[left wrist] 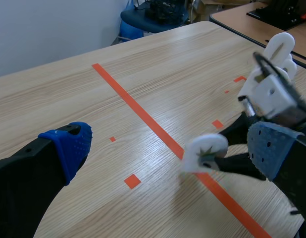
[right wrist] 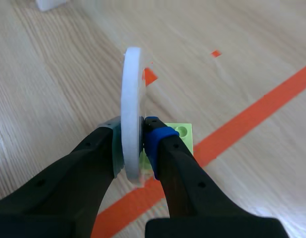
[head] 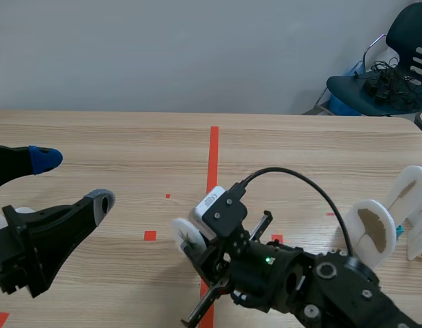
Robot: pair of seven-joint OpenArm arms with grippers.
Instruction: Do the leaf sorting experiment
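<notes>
A plain pale grey wall spans nine to one o'clock behind the light wood-grain bench, and the light falls soft and even. At two o'clock, past the bench's far corner, stands a dark chair with tangled black cables on its seat and something blue beneath. The left wrist view shows a second wooden table near that chair.
</notes>
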